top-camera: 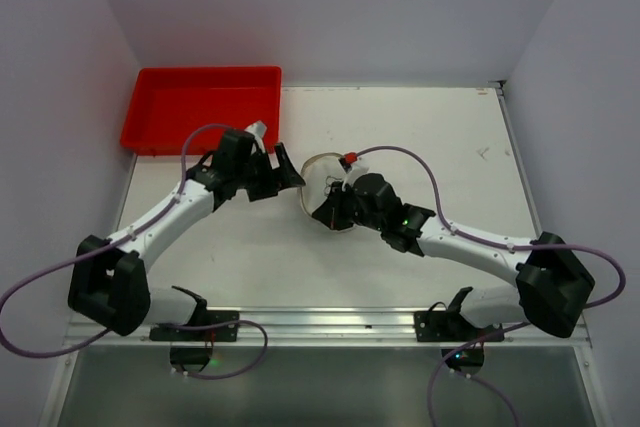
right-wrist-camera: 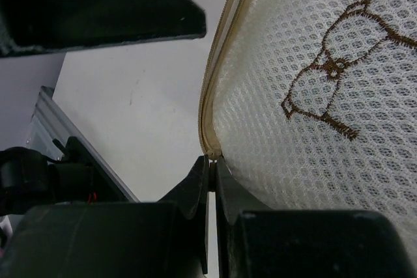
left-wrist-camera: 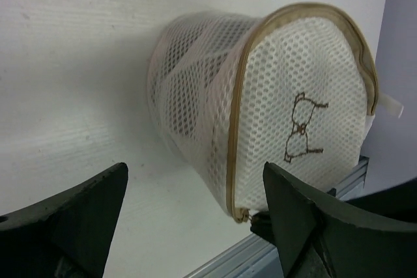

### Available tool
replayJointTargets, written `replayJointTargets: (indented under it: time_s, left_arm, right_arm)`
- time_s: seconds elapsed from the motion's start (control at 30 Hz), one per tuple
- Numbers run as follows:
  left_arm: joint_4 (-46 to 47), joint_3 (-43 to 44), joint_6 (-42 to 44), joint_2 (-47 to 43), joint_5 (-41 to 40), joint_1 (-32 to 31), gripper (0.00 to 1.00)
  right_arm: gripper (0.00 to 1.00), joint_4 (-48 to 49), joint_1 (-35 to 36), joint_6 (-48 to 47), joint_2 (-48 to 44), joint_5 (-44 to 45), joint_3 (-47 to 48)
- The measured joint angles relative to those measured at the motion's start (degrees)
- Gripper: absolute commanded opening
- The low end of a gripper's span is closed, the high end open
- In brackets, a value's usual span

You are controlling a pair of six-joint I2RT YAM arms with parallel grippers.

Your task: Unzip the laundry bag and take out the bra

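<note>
**Top view:** The right end effector [top-camera: 330, 209] is clamping the lower rim of the laundry bag [top-camera: 322, 175]. The bag is standing upright at the centre of the frame on the white desk [top-camera: 440, 147]. The left end effector [top-camera: 287, 169] is hovering just left of the bag, jaws apart and holding nothing. A red tray [top-camera: 200, 72] is sitting at upper left, well apart from the bag.

**Left wrist view:** The bag is filling the centre and right of the frame, its round face turned toward the camera. The beige zipper [left-wrist-camera: 236, 128] is running around the rim of that face and appears to be closed all the way round. A dark fingertip is meeting it at the bottom of the frame. The bra cannot be made out through the mesh.

**Right wrist view:** The two fingers are pressing together at lower centre, right where the zipper ends. The pull itself is hidden between them.

**Step in hand:** The unzipping looks to be only just starting, with the grip taken and the zipper not yet opened. The next move probably calls for the open left end effector to steady the bag's body. The right one can then draw the pull along the curved rim without dragging the light pouch across the desk.

**Markings:** No brand or writing is legible. The only marking is the brown bra drawing [left-wrist-camera: 303, 128] stitched on the face. A small white tab [left-wrist-camera: 389, 105] is sticking out at the right edge, and any print on it is too small to read.
</note>
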Motion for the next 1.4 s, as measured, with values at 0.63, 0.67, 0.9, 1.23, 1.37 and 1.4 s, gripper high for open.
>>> replayJointTargets:
  time_s: [0.63,0.67,0.9,1.23,1.37,1.4]
  left_arm:
    - [11.04,-9.90,-11.19,-3.08,-0.76,-6.67,0.00]
    - [10.99,-9.90,-11.13,-3.26,-0.72,-6.51,0.00]
    - [7.89,-9.90,-6.80,-6.75,-0.90,-2.08,0.00]
    - [7.61,-9.70,0.87,-9.44,3.72,-2.89,0.00]
    - [7.61,-11.28,0.96,-9.81,4.57,-2.58,0.00]
    - [7.28,-11.54,1.01,-9.92,4.52,-2.45,0.01]
  right_arm:
    - [0.00,-2.69,0.50,-2.34,-4.42,3.56,-0.44]
    - [0.00,-3.76,0.07,-3.21,-5.66,4.35,-0.61]
    - [0.00,-11.89,-11.21,-7.89,-14.99,4.48,-2.45]
    - [0.00,-15.26,-19.43,-6.23,-13.60,-5.62,-0.94]
    - [0.35,-16.50,-19.06,-8.09,-13.38,-7.65,-0.37]
    - [0.43,-17.07,-18.88,-8.98,-13.40,-7.48,-0.02]
